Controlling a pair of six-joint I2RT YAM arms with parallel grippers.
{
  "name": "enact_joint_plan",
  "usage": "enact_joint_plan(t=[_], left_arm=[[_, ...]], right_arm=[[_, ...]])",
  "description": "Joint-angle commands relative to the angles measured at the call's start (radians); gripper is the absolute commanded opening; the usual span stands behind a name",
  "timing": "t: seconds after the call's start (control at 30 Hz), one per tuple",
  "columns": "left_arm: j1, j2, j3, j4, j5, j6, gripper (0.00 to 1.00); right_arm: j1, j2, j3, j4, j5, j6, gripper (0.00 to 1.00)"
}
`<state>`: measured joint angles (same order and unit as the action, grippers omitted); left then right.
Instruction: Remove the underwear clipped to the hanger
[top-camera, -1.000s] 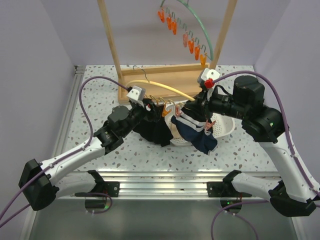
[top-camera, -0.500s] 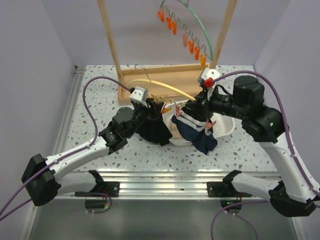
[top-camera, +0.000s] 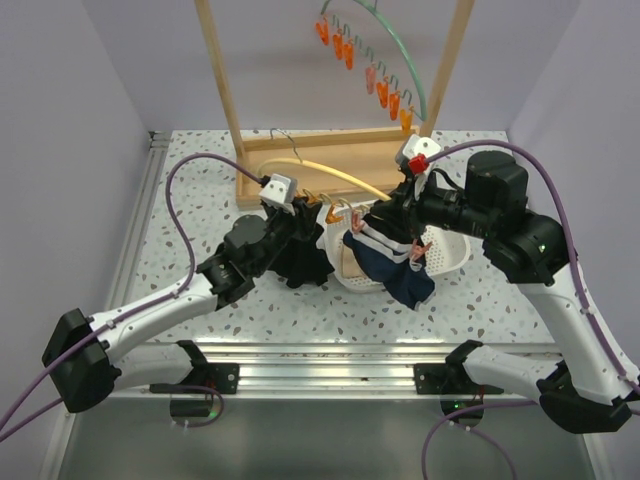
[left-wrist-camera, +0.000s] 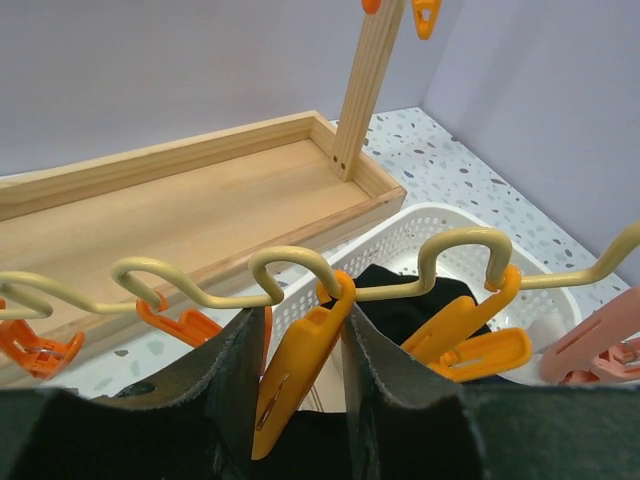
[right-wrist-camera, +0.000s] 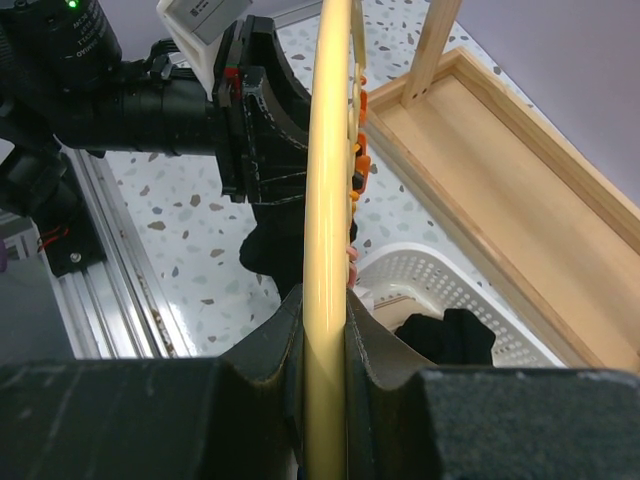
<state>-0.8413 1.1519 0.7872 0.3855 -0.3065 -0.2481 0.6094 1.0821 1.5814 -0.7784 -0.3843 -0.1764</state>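
Black underwear (top-camera: 300, 262) has swung left, off the white basket (top-camera: 450, 257)!
Top view: navy underwear (top-camera: 388, 262) hangs from the yellow hanger (top-camera: 335, 175) across the basket's front. Left wrist: the left gripper (left-wrist-camera: 300, 385) squeezes an orange clip (left-wrist-camera: 302, 345), and a black garment (left-wrist-camera: 400, 290) lies in the basket. Right wrist: the right gripper (right-wrist-camera: 325, 330) is clamped tight on the hanger bar, a grip the top view hides.

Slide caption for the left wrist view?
Left gripper pinching a yellow clip on the cream hanger, white basket behind.
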Motion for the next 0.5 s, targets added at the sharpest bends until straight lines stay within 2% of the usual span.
enact_joint_plan(t=[0.0,0.03,0.07,0.17,0.47], left_arm=[[-0.022,-0.038,-0.002,0.038,0.072,-0.005,0.38],[-0.022,-0.041,0.001,0.021,0.07,-0.005,0.45],[-0.022,-0.047,0.001,0.015,0.07,-0.005,0.56],[-0.022,-0.072,-0.003,-0.005,0.063,0.006,0.68],[-0.025,-0.098,-0.023,-0.036,0.063,0.084,0.73]], right_arm=[[0.006,0.002,0.022,0.197,-0.036,0.023,0.0],[0.004,0.006,0.023,0.199,-0.036,0.026,0.0],[0.004,0.009,0.025,0.2,-0.034,0.032,0.0],[0.004,0.018,0.025,0.211,-0.036,0.055,0.0],[0.004,0.027,0.002,0.255,-0.007,0.133,0.0]])
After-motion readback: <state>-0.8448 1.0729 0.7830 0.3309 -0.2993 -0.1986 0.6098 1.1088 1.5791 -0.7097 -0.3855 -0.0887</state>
